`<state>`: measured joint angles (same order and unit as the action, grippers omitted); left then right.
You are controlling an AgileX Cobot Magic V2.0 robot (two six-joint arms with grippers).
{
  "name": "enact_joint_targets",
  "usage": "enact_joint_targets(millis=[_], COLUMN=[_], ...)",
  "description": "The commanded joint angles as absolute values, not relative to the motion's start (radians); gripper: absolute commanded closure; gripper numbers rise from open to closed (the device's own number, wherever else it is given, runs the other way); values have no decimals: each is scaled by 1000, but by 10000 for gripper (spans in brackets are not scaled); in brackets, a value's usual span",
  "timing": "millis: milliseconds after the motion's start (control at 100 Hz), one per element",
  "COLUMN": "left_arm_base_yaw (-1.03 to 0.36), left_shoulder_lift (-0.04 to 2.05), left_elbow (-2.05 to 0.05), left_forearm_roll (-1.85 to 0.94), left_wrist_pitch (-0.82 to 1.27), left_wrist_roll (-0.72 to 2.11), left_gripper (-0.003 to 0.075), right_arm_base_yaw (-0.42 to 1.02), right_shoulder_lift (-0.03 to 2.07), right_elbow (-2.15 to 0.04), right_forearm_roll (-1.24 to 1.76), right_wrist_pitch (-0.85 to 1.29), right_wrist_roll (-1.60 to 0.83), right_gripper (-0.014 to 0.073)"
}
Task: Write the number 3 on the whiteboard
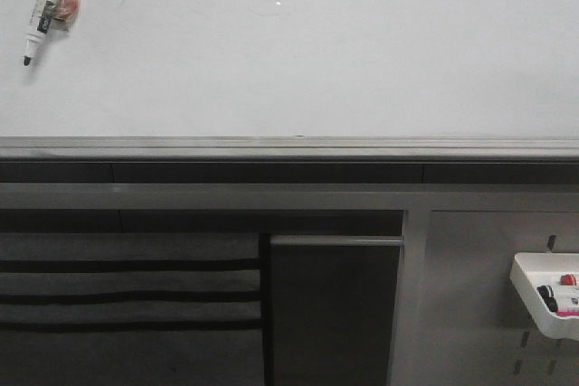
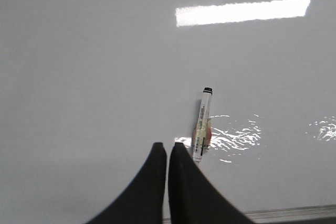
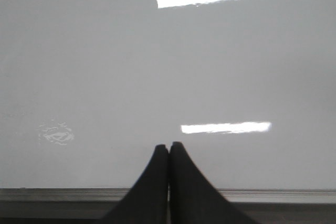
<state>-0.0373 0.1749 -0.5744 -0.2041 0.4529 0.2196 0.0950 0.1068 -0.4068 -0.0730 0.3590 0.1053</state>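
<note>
Whiteboard (image 1: pixel 298 51) glossy and bare, streaked with glare along the top, closed below by a grey metal rail (image 1: pixel 289 146); no digit drawn anywhere on it. Marker (image 1: pixel 45 6) hanging tilted at the upper left of the board in the front view, black tip down, small print on its white barrel too blurred to read, something reddish beside it. Same marker showing past the left fingers (image 2: pixel 167 148). Left fingers pressed together, gripping nothing. Right fingers (image 3: pixel 168 147) likewise closed and empty, pointed at the board just above the rail. White tray (image 1: pixel 543 300) of markers on the grey panel at lower right.
</note>
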Motion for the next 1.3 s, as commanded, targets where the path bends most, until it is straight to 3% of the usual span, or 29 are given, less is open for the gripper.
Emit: enact_joint_targets(millis=[0,970,1069,1139,1189,1289], left_arm_base_yaw=[-36,-36,-36,-36,-36,-36], left_shoulder_lift=[259,309,309,309,309,309], left_elbow=[-668,-687,-687,-687,-687,-687], left_forearm_roll=[-218,-212,-209,-205,-190,-181], left_wrist_pitch=[436,418,421,429,437,442], left_wrist_roll=[208,208,208,215,216,216], left_gripper=[738,738,719,640,548,280], right_arm_base_yaw=[87,87,87,87,87,87], right_shoulder_lift=[185,262,262,262,262,262], right_elbow=[-502,-557,-557,-557,-557,-557], right_forearm_roll=[-73,-85,-85,-85,-85,-85], right_wrist_pitch=[365,348,348,348,348,348], right_wrist_roll=[105,105,105,105,105,105], right_gripper=[668,656,563,435,310,101])
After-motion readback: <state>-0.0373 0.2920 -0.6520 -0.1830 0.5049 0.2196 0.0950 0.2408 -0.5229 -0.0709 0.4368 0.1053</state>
